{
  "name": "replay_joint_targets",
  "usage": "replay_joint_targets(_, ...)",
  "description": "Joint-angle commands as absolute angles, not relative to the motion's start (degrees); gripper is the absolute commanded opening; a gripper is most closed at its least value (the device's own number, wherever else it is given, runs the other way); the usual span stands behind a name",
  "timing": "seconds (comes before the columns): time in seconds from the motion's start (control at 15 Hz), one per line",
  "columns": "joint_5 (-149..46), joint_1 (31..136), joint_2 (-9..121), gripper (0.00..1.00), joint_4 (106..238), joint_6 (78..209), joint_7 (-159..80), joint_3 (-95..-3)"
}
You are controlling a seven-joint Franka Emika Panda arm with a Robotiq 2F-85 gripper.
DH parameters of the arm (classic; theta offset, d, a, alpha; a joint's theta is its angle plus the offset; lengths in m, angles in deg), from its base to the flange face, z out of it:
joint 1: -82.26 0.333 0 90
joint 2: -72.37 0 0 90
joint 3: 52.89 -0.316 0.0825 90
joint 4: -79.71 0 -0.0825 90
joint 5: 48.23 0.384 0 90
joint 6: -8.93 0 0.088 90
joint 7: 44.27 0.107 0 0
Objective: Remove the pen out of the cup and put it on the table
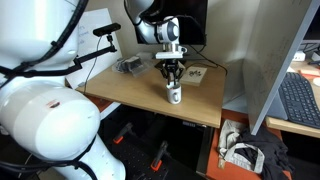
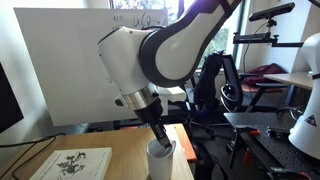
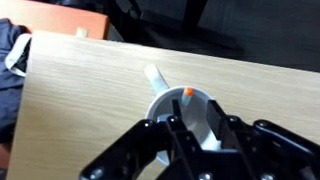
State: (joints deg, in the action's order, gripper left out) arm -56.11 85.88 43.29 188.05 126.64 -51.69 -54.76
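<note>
The white cup (image 1: 174, 96) stands near the front edge of the light wood table (image 1: 125, 92). It also shows in an exterior view (image 2: 158, 163) and in the wrist view (image 3: 160, 102), handle pointing away. The pen stands inside the cup; its orange tip (image 3: 187, 92) and part of its pale shaft show, by the far rim. My gripper (image 3: 195, 122) hangs straight over the cup with both fingers dipped into its mouth. The fingers are apart and the pen tip sits just beyond the left finger, not clamped. Both exterior views show the gripper (image 1: 172, 78) (image 2: 163, 146) right above the cup.
A printed book (image 2: 70, 163) and flat box-like items (image 1: 130, 65) (image 1: 196, 74) lie on the table behind the cup. A light wood desk with a keyboard (image 1: 298, 100) stands to one side. Dark cloth lies on an orange surface beside the table.
</note>
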Motion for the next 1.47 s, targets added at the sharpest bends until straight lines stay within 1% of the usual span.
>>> replay_joint_targets(0.0,-57.01,86.14,40.58,0.37,183.89,122.52,-50.06,-54.38)
replay_joint_targets(0.07,-57.05,86.10,40.04,0.38,183.35,122.16,-50.25,-54.35)
replay_joint_targets(0.2,-57.20,86.11,39.03,0.36,182.40,121.62,-50.52,-54.30)
replay_joint_targets(0.4,-57.30,86.16,37.61,0.31,181.16,120.71,-50.76,-54.33)
replay_joint_targets(0.47,-57.52,86.28,37.20,0.27,180.86,120.32,-50.56,-54.22)
replay_joint_targets(0.6,-57.77,86.32,36.55,0.26,180.31,119.48,-50.48,-54.15)
replay_joint_targets(0.73,-58.03,86.30,36.13,0.30,179.83,118.68,-50.53,-54.13)
replay_joint_targets(0.87,-58.06,86.24,35.78,0.29,179.26,117.73,-50.64,-54.19)
replay_joint_targets(0.93,-57.97,86.22,35.59,0.32,178.89,116.89,-50.69,-54.24)
replay_joint_targets(1.0,-58.06,86.33,35.30,0.22,178.45,115.77,-50.55,-54.20)
replay_joint_targets(1.07,-58.05,86.35,35.11,0.06,178.14,115.05,-50.57,-54.23)
replay_joint_targets(1.13,-57.95,86.34,34.91,0.00,177.80,114.31,-50.43,-54.24)
replay_joint_targets(1.2,-57.95,86.36,34.74,0.00,177.47,113.85,-50.35,-54.25)
replay_joint_targets(1.27,-57.93,86.41,34.60,0.03,177.16,113.58,-50.13,-54.23)
replay_joint_targets(1.4,-57.95,86.52,34.48,0.03,176.59,113.10,-49.73,-54.15)
